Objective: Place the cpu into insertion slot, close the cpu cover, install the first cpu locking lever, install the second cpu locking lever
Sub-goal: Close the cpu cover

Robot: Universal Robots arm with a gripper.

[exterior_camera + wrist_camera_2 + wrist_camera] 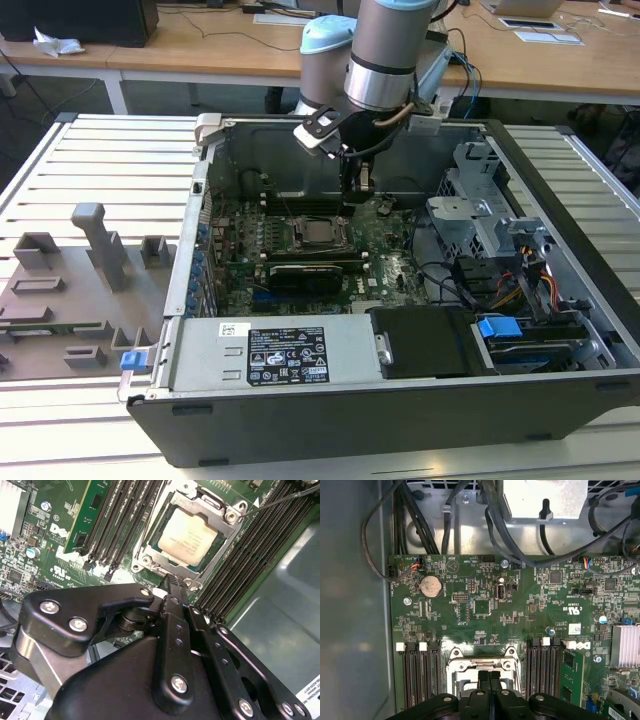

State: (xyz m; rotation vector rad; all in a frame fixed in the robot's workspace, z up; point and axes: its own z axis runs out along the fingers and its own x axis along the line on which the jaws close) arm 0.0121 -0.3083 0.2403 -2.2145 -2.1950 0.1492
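The cpu [187, 535], a pale square chip, lies in the insertion slot [318, 232] on the green board. The cpu cover [222, 515], a silver frame, lies down around it with the chip showing through its window. A thin wire lever [280, 500] runs out from one corner of the frame, and another [150, 522] runs along the side by the memory slots. My gripper [170, 580] is shut with nothing between its fingers, tips just over the socket's edge. It hangs just behind the socket [355, 185] in the exterior view, and its fingers [484, 680] press together over the frame [482, 662].
Black memory slots [115, 520] flank the socket on both sides. The open case has a metal wall [280, 600] close to the gripper, cables [470, 515] along one board edge and a drive cage [480, 210] at the exterior view's right. A grey fixture tray [70, 290] lies outside the case.
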